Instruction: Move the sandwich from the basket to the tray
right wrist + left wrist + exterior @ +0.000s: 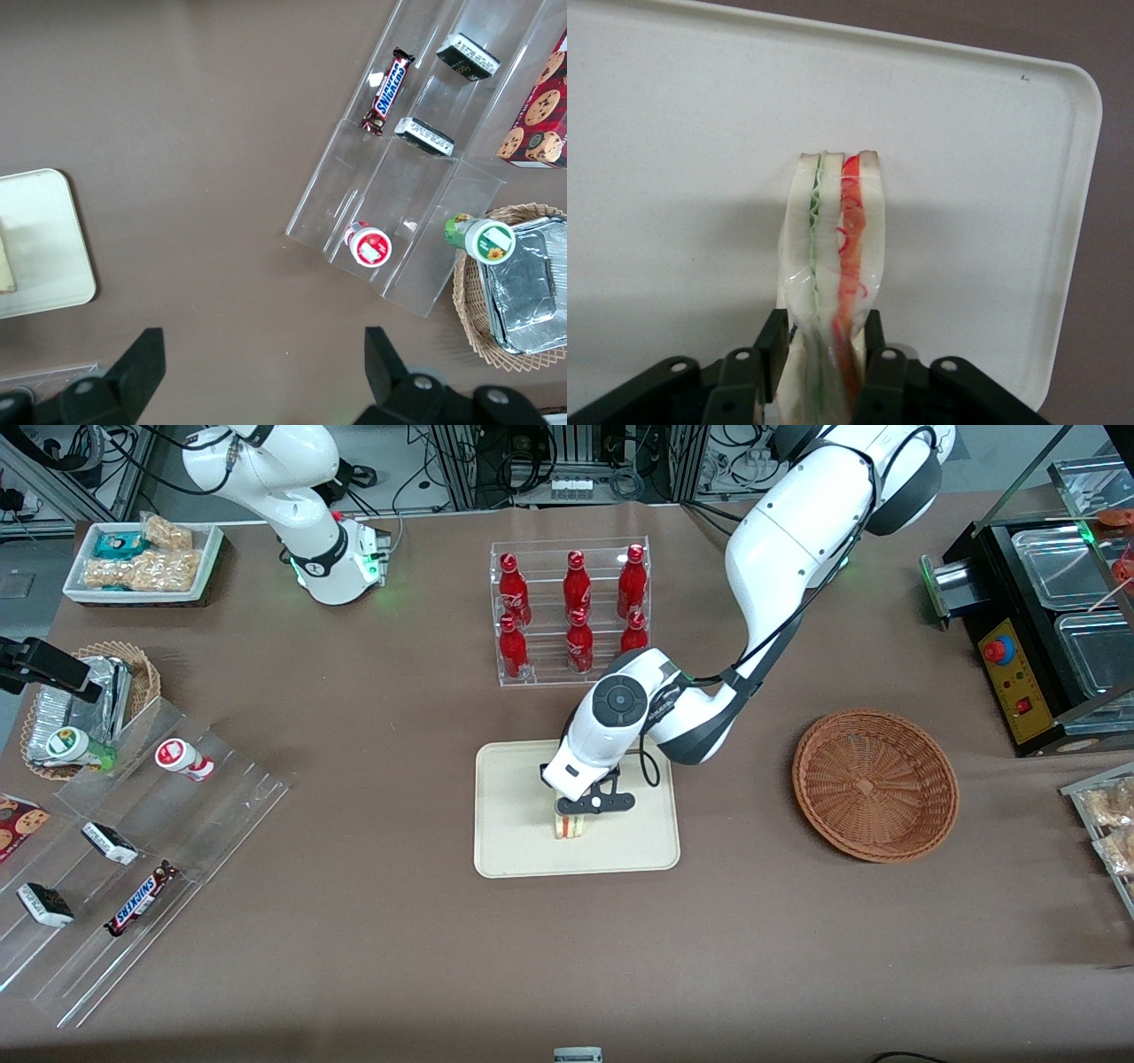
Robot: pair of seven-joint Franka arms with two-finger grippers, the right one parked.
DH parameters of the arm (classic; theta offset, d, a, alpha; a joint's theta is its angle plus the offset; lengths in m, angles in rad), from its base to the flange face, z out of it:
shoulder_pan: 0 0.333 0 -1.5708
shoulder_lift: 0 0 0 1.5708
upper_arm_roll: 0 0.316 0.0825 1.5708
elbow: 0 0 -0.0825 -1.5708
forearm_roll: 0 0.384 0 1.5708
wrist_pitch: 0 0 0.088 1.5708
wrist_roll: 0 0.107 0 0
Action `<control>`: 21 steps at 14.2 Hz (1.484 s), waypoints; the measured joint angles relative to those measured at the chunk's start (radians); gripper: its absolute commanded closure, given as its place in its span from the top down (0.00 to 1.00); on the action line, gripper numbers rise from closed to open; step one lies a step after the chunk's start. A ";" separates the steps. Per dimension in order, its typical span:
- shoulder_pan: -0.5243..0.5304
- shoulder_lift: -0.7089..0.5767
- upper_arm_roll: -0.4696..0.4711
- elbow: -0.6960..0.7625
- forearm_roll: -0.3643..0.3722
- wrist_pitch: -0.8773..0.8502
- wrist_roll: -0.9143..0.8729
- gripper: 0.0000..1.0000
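The sandwich [571, 826] [833, 239], a pale bread wedge with green and red-orange filling layers, is on edge at the cream tray [514, 841] [673, 133], in its middle part nearer the front camera. My left gripper [576, 810] [824, 323] is directly above it, shut on the sandwich, with a black finger pressed against each bread face. I cannot tell whether the sandwich touches the tray. The round reddish-brown basket [875, 784] lies empty beside the tray, toward the working arm's end of the table.
An acrylic rack of red bottles [574, 611] stands just farther from the front camera than the tray. Clear stepped racks with snack bars [133, 850], a small wicker basket with foil packets [89, 700] and a white snack bin [142, 562] lie toward the parked arm's end.
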 measured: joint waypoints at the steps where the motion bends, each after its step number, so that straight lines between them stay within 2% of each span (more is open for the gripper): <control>1: 0.000 -0.001 0.000 0.008 0.000 0.002 -0.006 1.00; 5: 0.027 -0.073 0.003 0.043 0.000 -0.042 -0.070 1.00; 8: 0.100 -0.177 0.003 0.047 -0.047 -0.197 -0.079 1.00; 11: 0.163 -0.261 0.004 0.033 -0.057 -0.389 -0.066 1.00; 18: 0.383 -0.446 0.013 -0.046 -0.057 -0.646 0.220 1.00; 21: 0.426 -0.509 0.013 -0.061 -0.057 -0.686 0.275 1.00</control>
